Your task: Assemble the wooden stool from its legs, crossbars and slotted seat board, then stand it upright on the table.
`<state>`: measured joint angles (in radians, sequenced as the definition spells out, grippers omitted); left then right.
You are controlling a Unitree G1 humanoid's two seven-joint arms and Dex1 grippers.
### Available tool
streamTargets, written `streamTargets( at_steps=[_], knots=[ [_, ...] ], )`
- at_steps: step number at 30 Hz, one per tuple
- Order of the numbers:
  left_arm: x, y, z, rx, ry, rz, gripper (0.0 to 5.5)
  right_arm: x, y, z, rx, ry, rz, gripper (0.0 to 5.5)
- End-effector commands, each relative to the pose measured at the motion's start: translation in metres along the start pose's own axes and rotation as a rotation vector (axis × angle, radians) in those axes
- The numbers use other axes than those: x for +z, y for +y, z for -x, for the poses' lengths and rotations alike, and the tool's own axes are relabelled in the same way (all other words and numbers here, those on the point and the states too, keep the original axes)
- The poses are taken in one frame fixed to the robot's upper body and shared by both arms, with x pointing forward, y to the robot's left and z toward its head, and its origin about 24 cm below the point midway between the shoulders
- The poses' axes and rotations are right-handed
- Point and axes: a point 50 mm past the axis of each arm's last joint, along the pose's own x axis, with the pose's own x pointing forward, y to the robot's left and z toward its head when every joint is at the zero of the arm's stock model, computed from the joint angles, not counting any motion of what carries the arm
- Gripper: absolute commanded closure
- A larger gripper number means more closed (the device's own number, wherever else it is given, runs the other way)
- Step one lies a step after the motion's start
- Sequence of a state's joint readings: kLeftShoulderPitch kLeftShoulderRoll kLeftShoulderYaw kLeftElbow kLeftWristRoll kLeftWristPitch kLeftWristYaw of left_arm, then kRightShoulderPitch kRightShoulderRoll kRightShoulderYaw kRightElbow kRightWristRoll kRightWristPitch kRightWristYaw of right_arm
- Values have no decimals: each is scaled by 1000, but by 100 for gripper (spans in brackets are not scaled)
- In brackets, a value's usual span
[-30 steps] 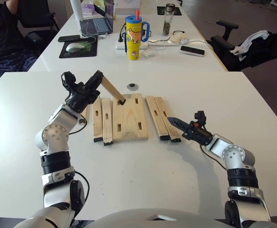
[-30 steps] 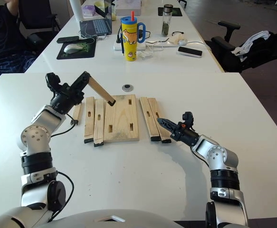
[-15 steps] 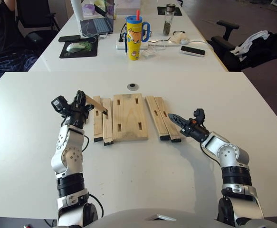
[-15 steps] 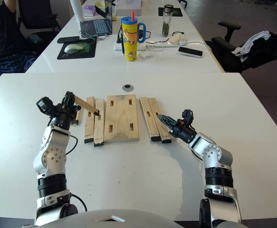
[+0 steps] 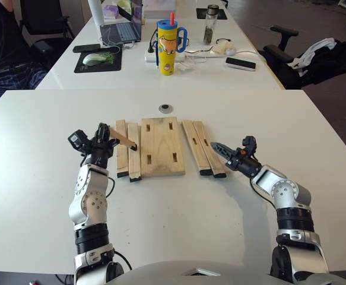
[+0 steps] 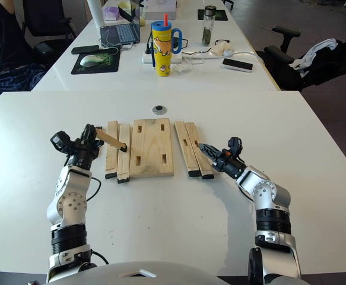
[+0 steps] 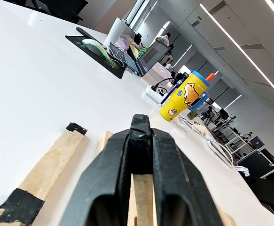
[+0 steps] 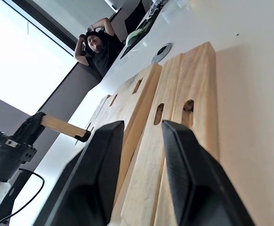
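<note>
The slotted seat board lies flat mid-table. Two slotted legs lie at its left and two more legs at its right. My left gripper sits left of the left legs, shut on a short black-tipped crossbar that slants over them toward the board. The left wrist view shows the fingers clamped on that bar, with a second crossbar loose on the table beside it. My right gripper is open, low beside the middle of the right legs.
A round grommet sits in the tabletop just behind the board. The far table carries a yellow cup, a mouse on a mat, a laptop, a phone and a bottle. Bare table lies in front of the parts.
My left arm has drawn back from over the seat board and lowered to the left of the legs, still holding the crossbar. The right gripper has barely moved.
</note>
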<state>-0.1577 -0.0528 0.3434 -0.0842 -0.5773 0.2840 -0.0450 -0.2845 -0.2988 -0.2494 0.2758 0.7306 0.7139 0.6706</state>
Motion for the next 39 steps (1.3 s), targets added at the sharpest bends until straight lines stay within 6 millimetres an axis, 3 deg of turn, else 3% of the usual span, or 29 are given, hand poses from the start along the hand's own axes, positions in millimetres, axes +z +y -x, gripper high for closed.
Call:
streamTargets(
  at_steps=[1, 9, 15, 21, 25, 31, 39],
  knots=[
    [-1, 4, -8, 34, 3, -23, 505, 2, 1, -3, 1, 7, 12, 401],
    [0, 1, -10, 51, -4, -102, 505, 0, 4, -6, 4, 8, 5, 401],
    [-2, -8, -6, 70, 16, -329, 505, -3, 4, -6, -10, 8, 3, 401],
    [-25, -9, 2, 70, 142, -544, 505, -8, 7, -9, -21, 28, 2, 401],
    [-40, 1, 10, 84, 220, -617, 505, -12, 8, -10, -34, 47, 10, 401],
    [-56, -1, 13, -4, 267, -716, 505, -17, 7, -11, -55, 54, 12, 401],
    [-49, -2, 15, -117, 172, -746, 505, -15, 6, -12, -62, 41, 23, 401]
  ],
)
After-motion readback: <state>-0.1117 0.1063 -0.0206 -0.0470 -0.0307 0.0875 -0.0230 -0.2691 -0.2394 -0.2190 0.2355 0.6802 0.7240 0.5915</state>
